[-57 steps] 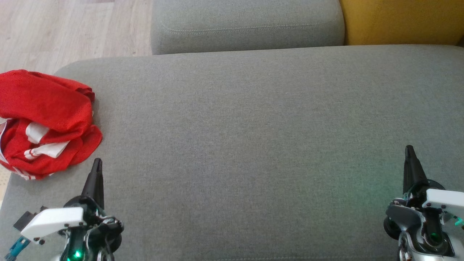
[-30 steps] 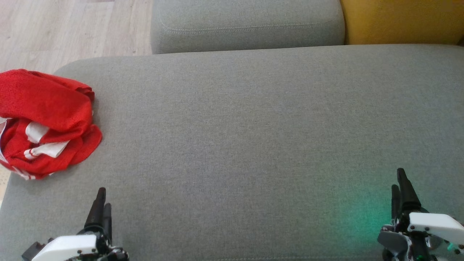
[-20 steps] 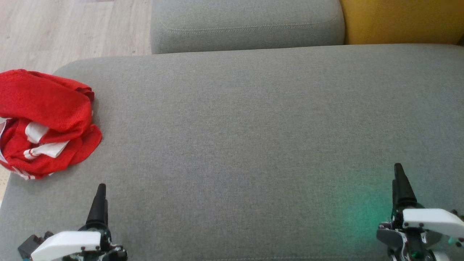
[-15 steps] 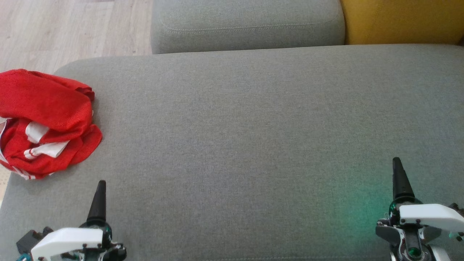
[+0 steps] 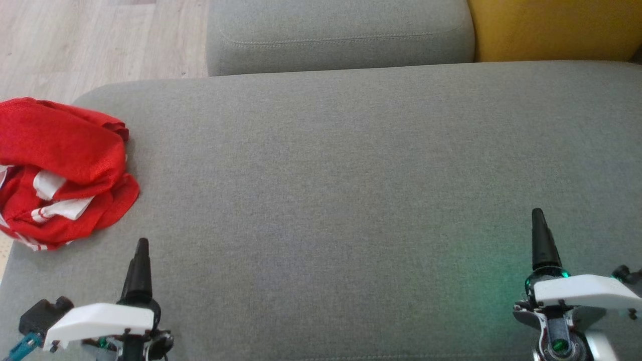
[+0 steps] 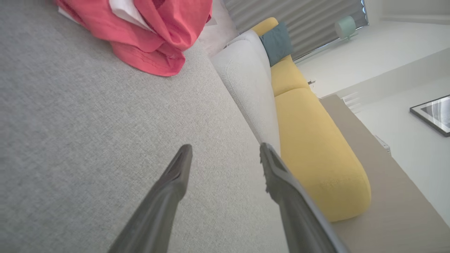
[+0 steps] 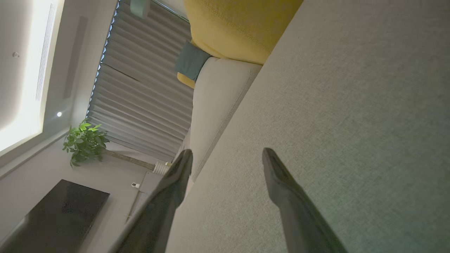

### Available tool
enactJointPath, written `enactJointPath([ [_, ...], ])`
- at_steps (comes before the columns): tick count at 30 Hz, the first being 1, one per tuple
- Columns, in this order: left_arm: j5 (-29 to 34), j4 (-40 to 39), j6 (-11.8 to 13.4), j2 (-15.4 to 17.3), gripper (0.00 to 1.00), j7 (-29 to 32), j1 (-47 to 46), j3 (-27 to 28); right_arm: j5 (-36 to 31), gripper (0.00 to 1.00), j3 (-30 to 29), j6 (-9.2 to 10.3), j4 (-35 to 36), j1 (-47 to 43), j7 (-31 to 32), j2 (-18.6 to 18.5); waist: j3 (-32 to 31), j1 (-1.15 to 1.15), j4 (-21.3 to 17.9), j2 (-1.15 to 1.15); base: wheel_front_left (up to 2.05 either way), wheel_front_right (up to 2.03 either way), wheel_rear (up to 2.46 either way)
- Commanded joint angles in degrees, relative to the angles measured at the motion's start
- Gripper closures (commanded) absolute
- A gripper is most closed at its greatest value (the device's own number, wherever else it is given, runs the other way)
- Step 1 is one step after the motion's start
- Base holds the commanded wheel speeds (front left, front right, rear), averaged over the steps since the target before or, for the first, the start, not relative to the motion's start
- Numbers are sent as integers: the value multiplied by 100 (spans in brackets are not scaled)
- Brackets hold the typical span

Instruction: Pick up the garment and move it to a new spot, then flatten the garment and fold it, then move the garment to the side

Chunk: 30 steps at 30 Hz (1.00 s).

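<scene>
The left gripper point(image 6: 225, 154) has its two fingers spread wide with nothing between them, and so does the right gripper point(image 7: 226, 154). Both drew back toward the near edge of the grey seat cushion point(image 5: 326, 200) about a second ago and have since crept forward again a little. The garment point(image 5: 60, 165) has not moved. It lies crumpled at the cushion's left end, ahead and left of the left gripper and well apart from the right one. By the look of it the pick-up has not begun, and the left gripper is better placed to reach it.
</scene>
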State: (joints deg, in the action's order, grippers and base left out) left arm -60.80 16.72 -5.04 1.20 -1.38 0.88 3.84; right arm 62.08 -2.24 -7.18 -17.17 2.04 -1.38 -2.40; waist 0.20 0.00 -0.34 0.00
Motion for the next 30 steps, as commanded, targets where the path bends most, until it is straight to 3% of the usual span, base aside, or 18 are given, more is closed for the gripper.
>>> enactJointPath([
  [1,254,-239,31,70,0,-87,-272,31,-248,0,101,-17,248,365,-80,-100,-3,0,-3,0,0,0,0],
  [30,2694,-274,507,224,0,-572,-277,-144,-2575,0,569,-22,184,402,-569,-189,-35,0,-15,0,0,0,0],
])
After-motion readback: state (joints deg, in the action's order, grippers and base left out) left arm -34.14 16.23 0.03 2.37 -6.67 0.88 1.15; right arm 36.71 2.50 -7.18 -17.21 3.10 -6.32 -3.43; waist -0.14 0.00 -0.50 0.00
